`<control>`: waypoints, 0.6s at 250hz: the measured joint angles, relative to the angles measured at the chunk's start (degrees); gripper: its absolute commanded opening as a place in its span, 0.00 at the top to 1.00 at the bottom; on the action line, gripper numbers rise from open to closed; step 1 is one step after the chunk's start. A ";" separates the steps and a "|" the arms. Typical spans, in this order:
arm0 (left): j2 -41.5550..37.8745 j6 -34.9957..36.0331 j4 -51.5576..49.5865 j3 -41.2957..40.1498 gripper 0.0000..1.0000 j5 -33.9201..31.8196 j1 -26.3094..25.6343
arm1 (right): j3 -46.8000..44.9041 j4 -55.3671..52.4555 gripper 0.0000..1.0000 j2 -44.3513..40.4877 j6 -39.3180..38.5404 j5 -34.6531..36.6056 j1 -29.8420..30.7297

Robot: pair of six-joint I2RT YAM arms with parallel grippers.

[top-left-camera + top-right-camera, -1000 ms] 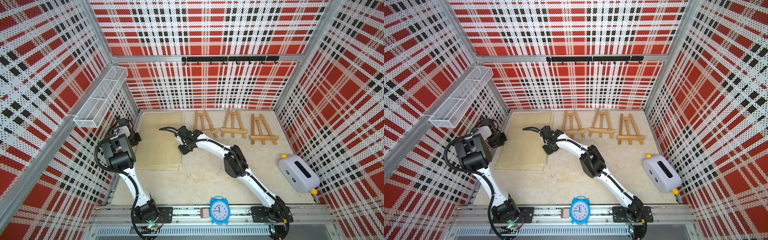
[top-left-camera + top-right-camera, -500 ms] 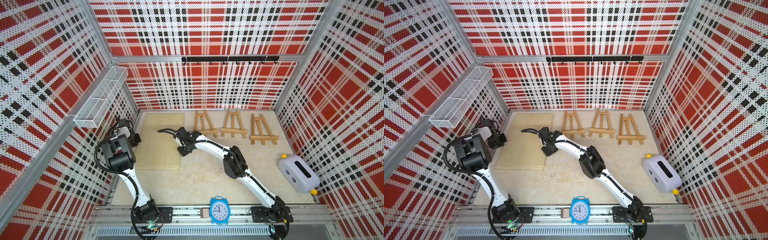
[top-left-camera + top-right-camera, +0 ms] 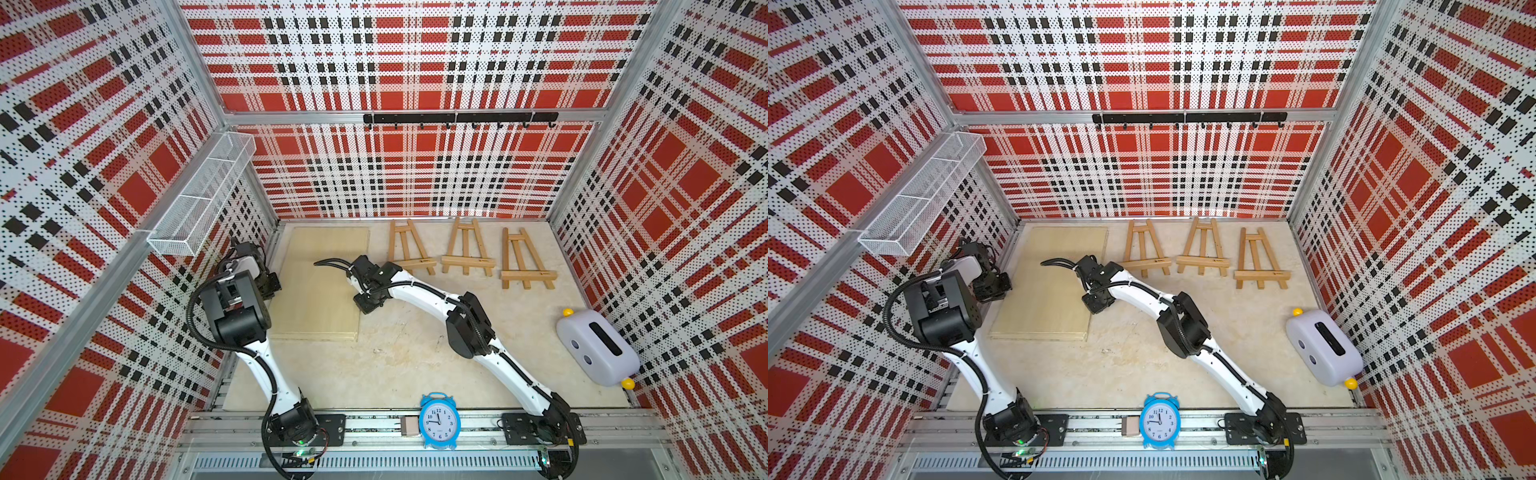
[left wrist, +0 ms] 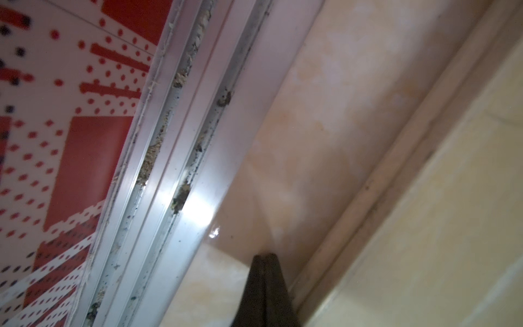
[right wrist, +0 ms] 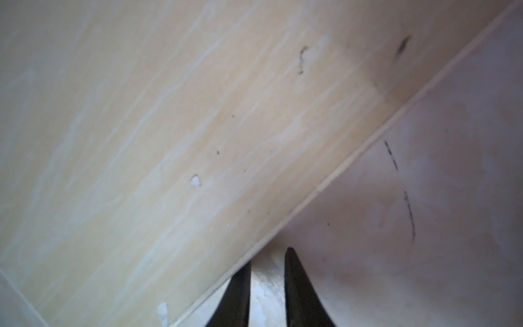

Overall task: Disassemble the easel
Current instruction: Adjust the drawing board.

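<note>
The three wooden easels lie flat on the table (image 3: 395, 365) in a row along the back wall: the left easel (image 3: 411, 264), the middle easel (image 3: 467, 262) and the right easel (image 3: 528, 275), none touched by either arm. The right gripper (image 3: 365, 305) is down at the right-hand edge of a pale wooden board (image 3: 320, 286) that lies flat in the back left part of the table. The left easel is near it, toward the back wall and a little to its right, with bare table between them. In the right wrist view this gripper (image 5: 268, 257) is partly open, with a clear gap between its fingers and nothing in it. One fingertip is hidden behind the board's edge, the other stands over bare table. The left gripper (image 3: 268, 284) hangs at the board's opposite side, close to the left wall and well apart from all three easels. Its wrist view shows the fingers (image 4: 256, 283) pressed together and empty, above the strip of table between the metal wall rail (image 4: 169, 170) and the board's edge.
</note>
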 measured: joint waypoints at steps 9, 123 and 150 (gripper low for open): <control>-0.17 0.09 0.00 -0.26 0.95 -0.15 0.00 | 0.02 -0.02 0.76 0.00 0.00 0.00 0.02; -1.73 0.70 -0.22 -2.75 0.95 -0.87 0.04 | 0.20 -1.25 0.76 -0.07 -0.09 0.37 0.35; -2.03 0.59 -0.28 -3.32 0.95 -1.09 -0.09 | 0.20 -1.75 0.76 -0.15 -0.11 0.66 0.57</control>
